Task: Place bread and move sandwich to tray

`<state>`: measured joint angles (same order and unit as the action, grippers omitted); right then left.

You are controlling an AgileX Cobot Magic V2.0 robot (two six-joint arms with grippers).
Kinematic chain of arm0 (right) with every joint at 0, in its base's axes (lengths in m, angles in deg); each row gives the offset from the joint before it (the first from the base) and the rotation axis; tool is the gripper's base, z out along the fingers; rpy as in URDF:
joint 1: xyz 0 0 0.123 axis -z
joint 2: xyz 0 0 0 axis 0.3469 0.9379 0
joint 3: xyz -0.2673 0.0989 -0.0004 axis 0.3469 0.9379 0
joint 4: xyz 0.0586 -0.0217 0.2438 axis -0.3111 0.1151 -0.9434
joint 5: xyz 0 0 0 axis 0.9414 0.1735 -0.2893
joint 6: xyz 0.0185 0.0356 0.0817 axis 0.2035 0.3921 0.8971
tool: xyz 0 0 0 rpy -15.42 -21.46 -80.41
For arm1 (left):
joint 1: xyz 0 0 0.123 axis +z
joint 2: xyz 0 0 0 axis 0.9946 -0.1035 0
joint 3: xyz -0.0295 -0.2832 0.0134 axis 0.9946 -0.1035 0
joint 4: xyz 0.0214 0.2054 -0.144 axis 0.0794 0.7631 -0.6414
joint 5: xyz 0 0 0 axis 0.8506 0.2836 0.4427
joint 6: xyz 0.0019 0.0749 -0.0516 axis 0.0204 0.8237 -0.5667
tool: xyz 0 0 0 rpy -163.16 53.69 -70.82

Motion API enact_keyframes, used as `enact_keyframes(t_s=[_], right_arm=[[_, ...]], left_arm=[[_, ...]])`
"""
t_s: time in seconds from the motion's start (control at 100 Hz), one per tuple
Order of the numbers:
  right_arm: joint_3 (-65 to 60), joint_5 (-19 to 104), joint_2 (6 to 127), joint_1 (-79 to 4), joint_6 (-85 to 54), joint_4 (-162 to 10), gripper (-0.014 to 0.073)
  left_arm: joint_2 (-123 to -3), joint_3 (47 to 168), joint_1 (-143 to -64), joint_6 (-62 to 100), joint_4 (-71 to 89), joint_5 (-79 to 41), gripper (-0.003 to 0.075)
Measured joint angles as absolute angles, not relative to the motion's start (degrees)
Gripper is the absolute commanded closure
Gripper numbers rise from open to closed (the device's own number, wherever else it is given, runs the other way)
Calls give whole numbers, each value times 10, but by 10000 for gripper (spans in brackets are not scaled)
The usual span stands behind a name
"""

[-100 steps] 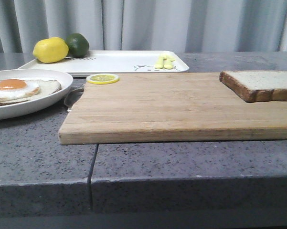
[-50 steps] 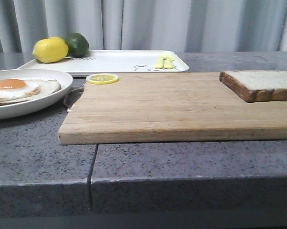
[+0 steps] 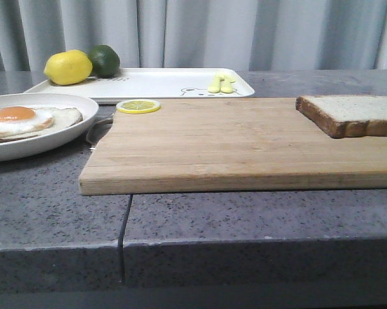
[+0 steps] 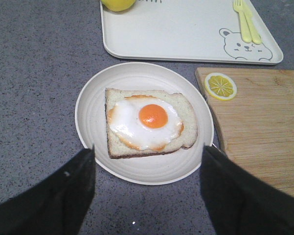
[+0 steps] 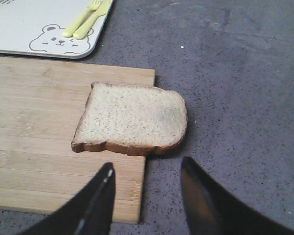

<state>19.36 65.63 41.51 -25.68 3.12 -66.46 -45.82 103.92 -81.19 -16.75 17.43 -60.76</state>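
Observation:
The bread point(image 3: 357, 114) lies on the right end of the wooden cutting board point(image 3: 238, 145), its edge overhanging the board in the right wrist view point(image 5: 132, 120). The sandwich point(image 4: 149, 121), one slice topped with a fried egg, sits on the round white plate point(image 4: 90, 117) at the left; it also shows in the front view point(image 3: 22, 119). The white tray point(image 3: 161, 84) with a bear drawing lies behind the board. My left gripper point(image 4: 147, 152) is open above the plate's near rim. My right gripper point(image 5: 146, 169) is open just short of the bread. Neither arm shows in the front view.
A lemon point(image 3: 68, 67) and a green lime point(image 3: 104, 60) sit at the tray's far left corner. Small yellow cutlery point(image 3: 221, 83) lies on the tray's right side. A lemon slice point(image 3: 138, 106) rests on the board's far left corner. Grey curtains hang behind the grey stone counter.

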Motion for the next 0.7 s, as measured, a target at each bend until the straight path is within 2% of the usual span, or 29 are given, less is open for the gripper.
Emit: enact_keyframes(t_s=[0.7], right_arm=[[194,654,415,-257,31,-667,116]], left_arm=[[-458,1039,-812,-168,174,-608,229]])
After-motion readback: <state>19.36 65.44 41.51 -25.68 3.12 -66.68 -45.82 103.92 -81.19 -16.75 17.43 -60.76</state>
